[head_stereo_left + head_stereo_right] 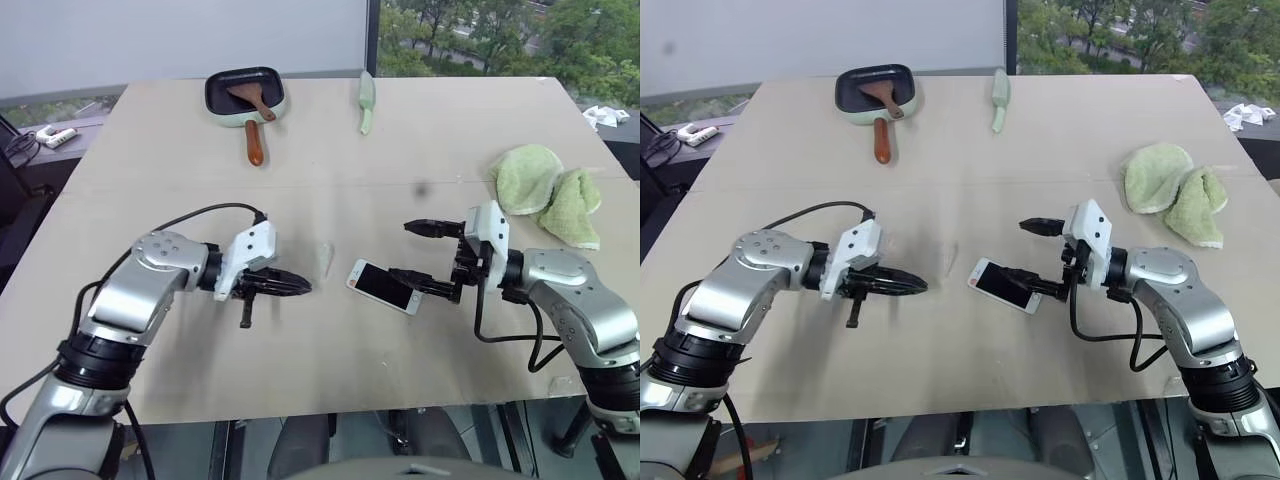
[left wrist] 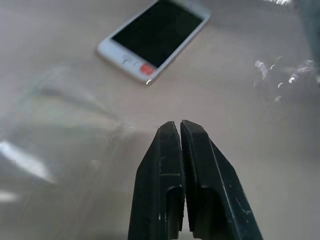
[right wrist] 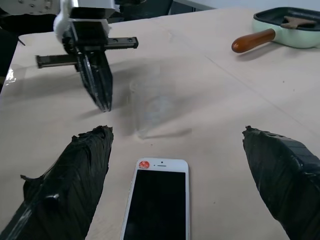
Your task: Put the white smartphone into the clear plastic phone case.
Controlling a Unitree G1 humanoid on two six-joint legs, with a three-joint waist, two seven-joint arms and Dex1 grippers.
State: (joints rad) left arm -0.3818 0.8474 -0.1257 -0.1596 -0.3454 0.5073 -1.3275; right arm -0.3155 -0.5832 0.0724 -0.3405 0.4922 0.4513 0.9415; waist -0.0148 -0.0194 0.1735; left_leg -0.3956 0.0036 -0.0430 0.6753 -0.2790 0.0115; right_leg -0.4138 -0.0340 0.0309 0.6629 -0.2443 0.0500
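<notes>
Two grippers flanked the white smartphone (image 1: 384, 286), lying flat and screen-up on the counter (image 1: 330, 140). The left gripper (image 1: 297, 287) had its jaws closed on nothing; the right gripper (image 1: 420, 254) spread wide over the phone. The clear plastic phone case (image 1: 325, 258) stood just left, likely light, slippery and flexible, best pinched by its rim.

The white smartphone (image 1: 384, 286) lies flat on the desk (image 1: 330, 370), between the two hands. The clear plastic phone case (image 1: 325, 258) sits between the left hand (image 1: 296, 286) and the smartphone, apart from both.
</notes>
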